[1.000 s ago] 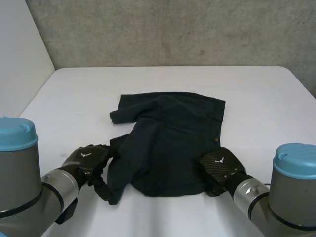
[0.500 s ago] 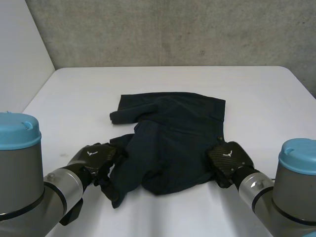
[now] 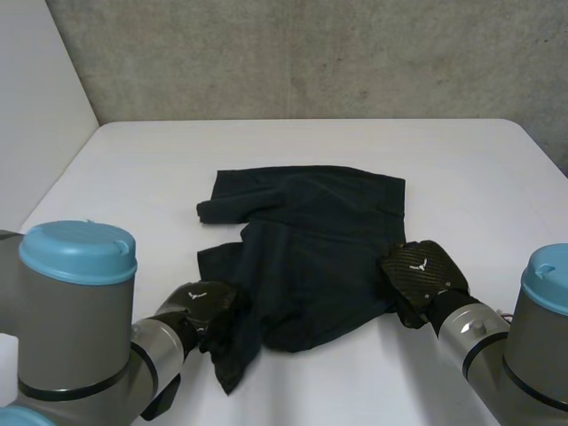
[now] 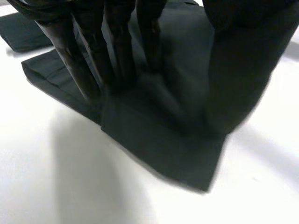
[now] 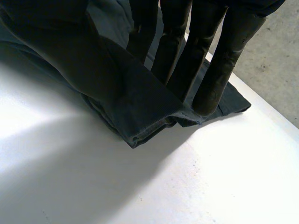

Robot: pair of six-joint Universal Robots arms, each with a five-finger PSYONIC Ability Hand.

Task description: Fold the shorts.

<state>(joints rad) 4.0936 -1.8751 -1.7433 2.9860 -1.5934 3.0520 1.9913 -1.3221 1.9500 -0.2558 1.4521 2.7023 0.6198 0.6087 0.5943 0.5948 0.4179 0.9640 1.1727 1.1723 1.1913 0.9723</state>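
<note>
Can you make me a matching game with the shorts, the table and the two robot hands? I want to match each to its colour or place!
1. shorts
2. table
3. left robot hand
4. right robot hand

a. pinches the shorts' right edge
b. white
c. dark, lying mid-table
d. pinches the shorts' near left corner

Pairs: 1-c, 2-b, 3-d, 4-a

I seem to work in a bare test lab: raw concrete wall (image 3: 311,53) across the top, white panel (image 3: 31,115) upper left, plain white desk (image 3: 461,169) beneath.
</note>
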